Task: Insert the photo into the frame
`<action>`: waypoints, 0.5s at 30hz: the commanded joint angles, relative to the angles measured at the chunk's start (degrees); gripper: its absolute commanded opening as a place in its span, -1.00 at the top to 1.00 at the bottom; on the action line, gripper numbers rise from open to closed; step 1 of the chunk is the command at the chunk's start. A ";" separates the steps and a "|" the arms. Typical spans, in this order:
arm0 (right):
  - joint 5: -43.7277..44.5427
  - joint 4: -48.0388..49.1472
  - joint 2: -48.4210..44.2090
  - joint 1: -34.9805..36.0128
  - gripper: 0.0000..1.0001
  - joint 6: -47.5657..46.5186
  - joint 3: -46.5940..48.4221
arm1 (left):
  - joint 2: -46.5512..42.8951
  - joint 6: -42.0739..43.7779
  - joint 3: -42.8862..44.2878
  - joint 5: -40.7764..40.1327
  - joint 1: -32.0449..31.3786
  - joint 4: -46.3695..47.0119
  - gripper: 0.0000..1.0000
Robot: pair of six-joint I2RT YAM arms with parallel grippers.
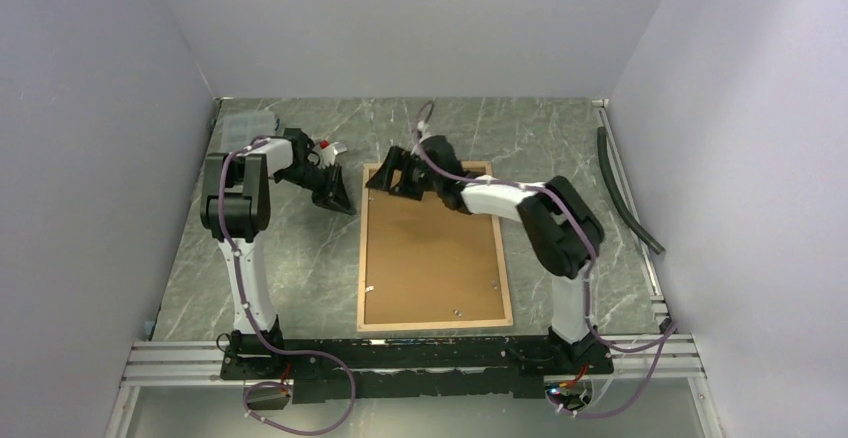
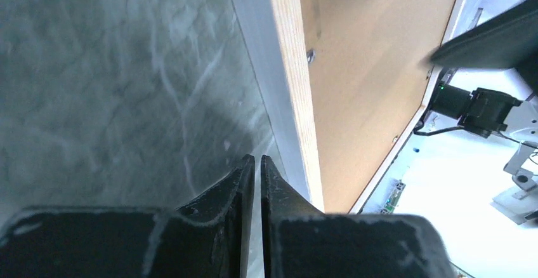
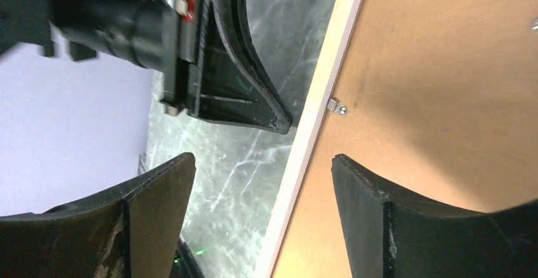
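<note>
This is a robotics lab test cell: plain pale walls (image 1: 90,158) close in the green marble-patterned worktop (image 1: 290,258) on its left, far and right sides. Along the worktop's near edge runs an aluminium rail (image 1: 180,363) carrying the left arm (image 1: 245,278) and the right arm (image 1: 568,303). Purple cables (image 1: 300,430) loop off that same edge.

Black-and-white arms (image 1: 243,278), looping purple cables (image 1: 300,431), matte black wedge-fingered hands (image 2: 257,158).
</note>
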 commanded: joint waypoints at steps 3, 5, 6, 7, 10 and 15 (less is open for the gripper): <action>7.14 -11.96 -17.62 -9.76 -0.83 -7.60 -4.34 | -7.25 5.69 -4.79 -3.16 -0.15 -2.12 0.70; 11.78 -18.01 -21.00 -14.84 -0.97 -9.82 -5.81 | -8.88 7.30 -7.11 -5.49 -1.10 -1.51 0.70; 14.13 -20.96 -22.46 -16.74 -0.99 -10.87 -6.63 | -9.64 8.21 -8.76 -6.36 -1.55 -1.30 0.70; 16.18 -23.07 -23.42 -18.67 -1.00 -11.91 -6.99 | -10.32 9.15 -9.88 -7.22 -1.93 -1.32 0.69; 18.62 -28.45 -23.06 -23.28 -1.00 -13.60 -6.41 | -12.90 12.16 -12.97 -10.28 -3.19 -1.42 0.69; 17.69 -29.88 -18.14 -26.30 -1.00 -13.28 -5.41 | -17.88 16.17 -16.60 -13.19 -4.78 -2.80 0.67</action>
